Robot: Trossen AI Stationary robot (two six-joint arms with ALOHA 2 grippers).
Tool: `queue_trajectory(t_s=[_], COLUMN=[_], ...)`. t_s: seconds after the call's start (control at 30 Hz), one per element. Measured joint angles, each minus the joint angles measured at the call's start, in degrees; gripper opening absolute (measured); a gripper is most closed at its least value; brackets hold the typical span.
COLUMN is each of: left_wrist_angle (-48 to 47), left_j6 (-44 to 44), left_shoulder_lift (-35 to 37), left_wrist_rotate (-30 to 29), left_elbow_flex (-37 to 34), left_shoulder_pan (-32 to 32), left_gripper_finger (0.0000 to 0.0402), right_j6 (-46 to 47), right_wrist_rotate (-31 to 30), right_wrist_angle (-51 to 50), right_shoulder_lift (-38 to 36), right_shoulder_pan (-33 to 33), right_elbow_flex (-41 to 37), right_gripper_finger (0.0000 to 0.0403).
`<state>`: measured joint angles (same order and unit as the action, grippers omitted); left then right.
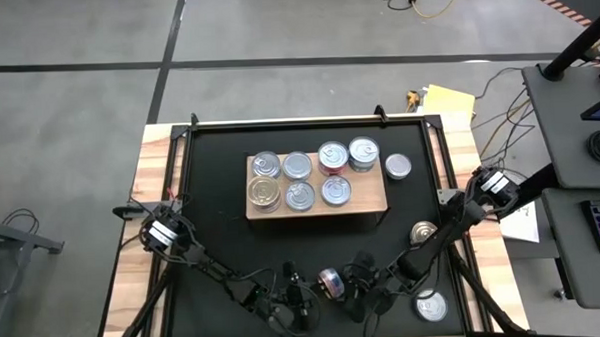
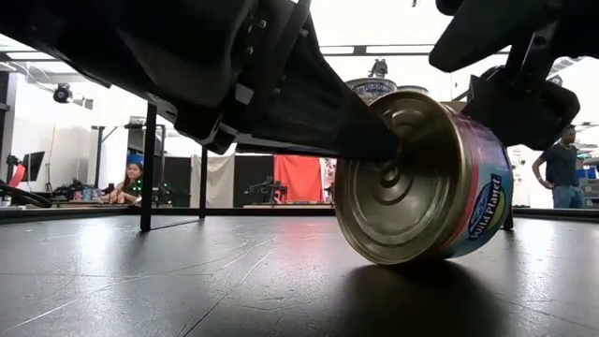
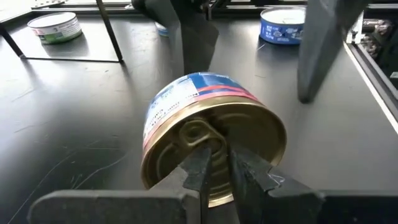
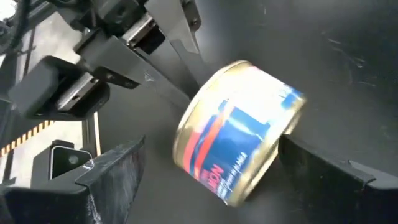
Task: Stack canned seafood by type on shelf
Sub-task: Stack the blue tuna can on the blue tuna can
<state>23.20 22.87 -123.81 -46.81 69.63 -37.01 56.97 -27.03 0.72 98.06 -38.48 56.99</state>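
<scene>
Gold-lidded and tipped on its edge, one tin (image 1: pixel 331 282) with a blue, pink and red side label sits near the front edge of the black mat (image 1: pixel 215 181), between the two grippers. The left gripper (image 3: pixel 214 163) has its two dark fingers drawn close together on the tin's lid, pinching at the pull tab. The right gripper (image 4: pixel 205 168) stands on the opposite side of the same tin with its fingers spread wide, one on each side of the labelled wall and neither clearly touching it. In the low view the tin (image 2: pixel 426 178) leans with only its lower rim on the mat. The light-wood shelf (image 1: pixel 371 208) lies toward the middle of the mat's far half and carries seven tins: a silver-lidded row of four along its back edge, the two right-hand ones stacked higher, and three along its front edge, the leftmost gold-lidded (image 1: pixel 264 194). Another silver tin (image 1: pixel 398 166) rests on the mat just beside the shelf's right end. Two more tins lie near the mat's right edge, a gold one (image 1: pixel 423 231) and a silver one (image 1: pixel 431 306) close to the front right corner. People (image 2: pixel 562 168) show in the room beyond the table.
</scene>
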Motion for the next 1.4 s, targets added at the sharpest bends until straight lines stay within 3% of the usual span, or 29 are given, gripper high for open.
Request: queue_trajectory(t_s=[0.37, 0.8, 0.97, 1.4], left_wrist_angle=[1.5, 2.7, 2.5, 2.5], left_j6=[-0.8, -1.8, -2.3, -2.5], left_shoulder_lift=[0.0, 0.1, 0.1, 0.1], left_wrist_rotate=[2.0, 2.9, 2.9, 2.9], left_elbow_flex=[0.0, 0.0, 0.0, 0.0], left_shoulder_pan=[0.2, 0.1, 0.1, 0.1], left_gripper_finger=[0.0037, 0.0037, 0.0037, 0.0037], right_j6=[0.0, -1.3, -8.2, -11.4], right_wrist_rotate=[-1.4, -3.1, -5.5, -7.7], right_wrist_angle=[-8.1, -20.0, -18.5, -14.3], right_shoulder_lift=[2.6, 2.7, 2.6, 3.6], right_shoulder_pan=[0.8, 1.1, 0.9, 0.9], right_elbow_flex=[4.6, 6.9, 7.3, 4.9], right_gripper_finger=[0.0346, 0.0294, 0.0275, 0.0243])
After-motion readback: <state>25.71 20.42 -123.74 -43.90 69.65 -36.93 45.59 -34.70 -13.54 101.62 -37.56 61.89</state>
